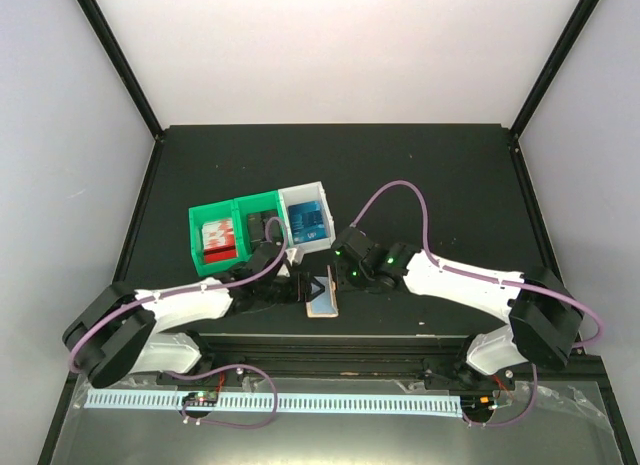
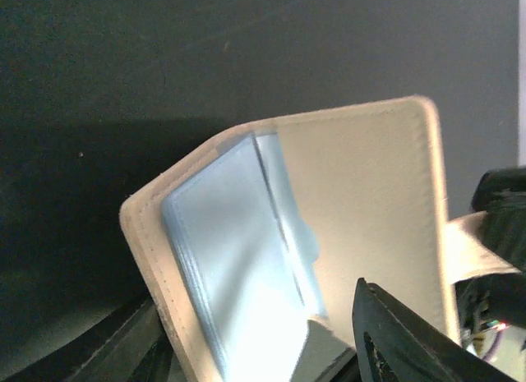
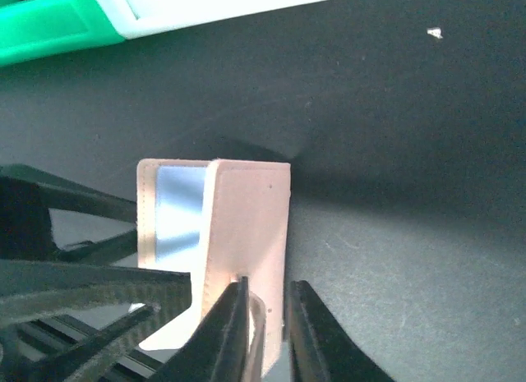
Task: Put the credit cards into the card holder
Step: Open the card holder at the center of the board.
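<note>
Two robot arms meet: the left arm [image 1: 185, 303] and right arm [image 1: 465, 278] wear smooth white shells between bulky black joints, a purple cable [image 1: 400, 190] looping along each. Green lights [image 1: 352, 253] glow on the right wrist. The left gripper [image 1: 305, 285] and right gripper [image 3: 265, 287] carry slim, tapering black fingers [image 3: 230, 333].

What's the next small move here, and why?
Probably close the left tool onto the wallet: it stands half open on edge with the blue cards inside, the left tool stands wide around it, and the right tool straddles only its small tab.
</note>
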Robot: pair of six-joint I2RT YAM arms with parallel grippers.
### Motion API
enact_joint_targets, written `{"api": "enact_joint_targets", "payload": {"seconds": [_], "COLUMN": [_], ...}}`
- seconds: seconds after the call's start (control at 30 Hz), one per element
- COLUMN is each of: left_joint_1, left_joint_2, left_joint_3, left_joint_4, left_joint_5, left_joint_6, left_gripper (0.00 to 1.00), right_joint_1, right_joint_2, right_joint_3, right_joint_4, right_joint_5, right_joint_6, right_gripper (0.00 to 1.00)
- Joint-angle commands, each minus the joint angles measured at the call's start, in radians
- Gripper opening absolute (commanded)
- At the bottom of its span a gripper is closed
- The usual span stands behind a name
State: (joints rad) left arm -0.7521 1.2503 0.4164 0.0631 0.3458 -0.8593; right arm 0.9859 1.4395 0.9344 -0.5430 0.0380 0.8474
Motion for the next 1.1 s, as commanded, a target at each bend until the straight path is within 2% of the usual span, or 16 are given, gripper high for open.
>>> {"api": "enact_joint_targets", "payload": {"seconds": [0.0,0.13,0.23,0.47,0.67,0.83,1.07], "left_joint_1": [0.005,0.004,0.003,0.004,0.004,0.003,0.004], "left_joint_2": [0.063,0.065,0.047,0.050,0.044,0.049,-0.013], "left_joint_3": [0.032,0.036,0.045,0.058,0.057,0.056,0.076], "left_joint_4": [0.022,0.032,0.019,0.007,-0.048,-0.103,-0.158], "left_joint_5": [0.048,0.068,0.065,0.071,0.004,-0.057,-0.074], "left_joint_6": [0.028,0.025,0.028,0.034,0.044,0.068,0.086], "left_gripper": [0.54,0.44,0.44,0.45,0.41,0.39,0.43], "right_joint_1": [-0.003,-0.002,-0.002,-0.001,-0.001,-0.001,0.014], "right_joint_2": [-0.005,-0.025,-0.018,0.055,0.090,0.105,0.013], "right_joint_3": [-0.022,-0.050,-0.059,-0.051,-0.019,-0.007,0.079], "right_joint_4": [0.034,0.081,0.094,0.071,-0.111,-0.203,-0.244], "right_joint_5": [-0.008,-0.061,-0.091,-0.076,0.178,0.308,0.309], "right_joint_6": [-0.021,-0.069,-0.093,-0.111,-0.020,0.044,0.007], "right_gripper": [0.25,0.54,0.64,0.68,0.63,0.65,0.71]}}
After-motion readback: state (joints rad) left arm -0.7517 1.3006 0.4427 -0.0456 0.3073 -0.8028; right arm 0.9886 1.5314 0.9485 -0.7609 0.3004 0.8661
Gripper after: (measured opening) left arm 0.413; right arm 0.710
